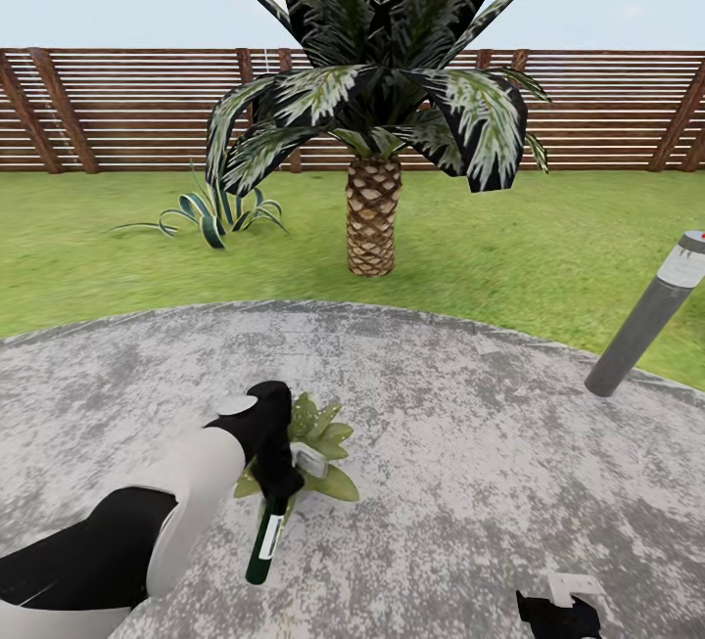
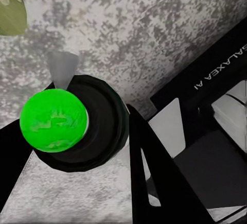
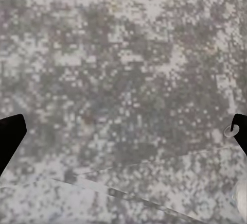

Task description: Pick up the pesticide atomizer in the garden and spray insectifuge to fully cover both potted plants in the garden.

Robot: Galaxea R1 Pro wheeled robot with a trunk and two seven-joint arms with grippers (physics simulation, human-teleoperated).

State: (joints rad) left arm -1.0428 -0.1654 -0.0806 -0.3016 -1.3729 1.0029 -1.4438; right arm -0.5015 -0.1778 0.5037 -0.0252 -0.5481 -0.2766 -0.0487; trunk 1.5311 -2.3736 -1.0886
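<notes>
Grey paved patio (image 1: 470, 443) | left gripper (image 1: 279, 502) clamped on pesticide atomizer (image 1: 265, 541), just beside a potted plant (image 1: 323, 443) | right gripper (image 1: 558, 616) low over paving, fingers (image 3: 10, 136) spread apart.

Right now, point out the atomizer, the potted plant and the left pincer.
pesticide atomizer (image 1: 265, 539), head view, on its white label.
potted plant (image 1: 323, 433), head view, on its leaves.
left pincer (image 1: 282, 494), head view, between its fingertips.

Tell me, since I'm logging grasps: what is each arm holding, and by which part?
The left gripper holds the pesticide atomizer, jaws closed on its upper body, near the green top. The right gripper holds nothing, jaws apart over the patio.
</notes>
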